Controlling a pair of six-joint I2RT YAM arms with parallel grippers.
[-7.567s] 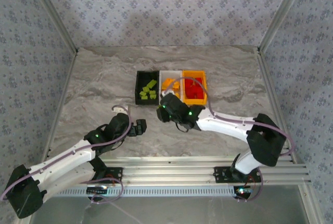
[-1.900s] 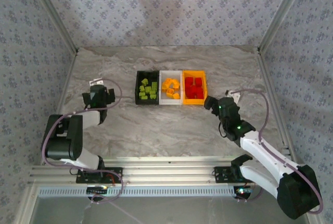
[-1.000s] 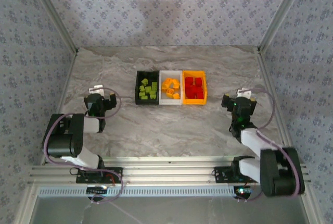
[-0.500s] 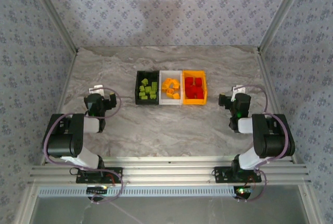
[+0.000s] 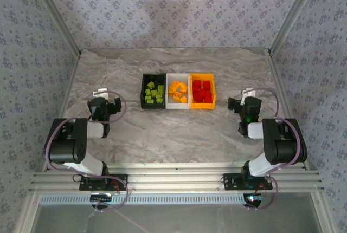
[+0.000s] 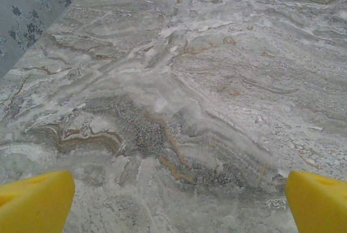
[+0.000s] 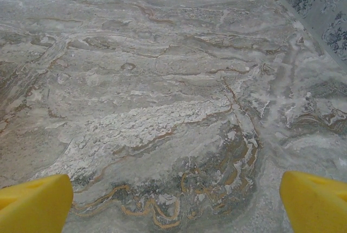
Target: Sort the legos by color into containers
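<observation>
Three containers stand side by side at mid-table. The black bin [image 5: 143,90] holds lime green legos [image 5: 154,93], the white bin [image 5: 178,76] holds orange-yellow legos [image 5: 178,89], and the orange bin [image 5: 213,90] holds red legos [image 5: 202,91]. My left gripper [image 5: 104,107] rests well left of the bins, with its arm folded back. In the left wrist view the left gripper [image 6: 179,206] is open, its yellow fingertips [image 6: 33,200] wide apart over bare marble. My right gripper [image 5: 243,105] sits right of the orange bin. The right gripper [image 7: 176,203] is open too, with nothing between its fingertips [image 7: 317,203].
The marble table [image 5: 179,130] is bare in front of the bins and on both sides. Patterned walls [image 5: 173,11] and aluminium posts enclose the back and sides. A metal rail [image 5: 179,181] carrying the arm bases runs along the near edge.
Over the last second the right arm folded back over its base and its gripper shifted slightly left. Since half a second ago it is still. The left arm has not moved in the last second.
</observation>
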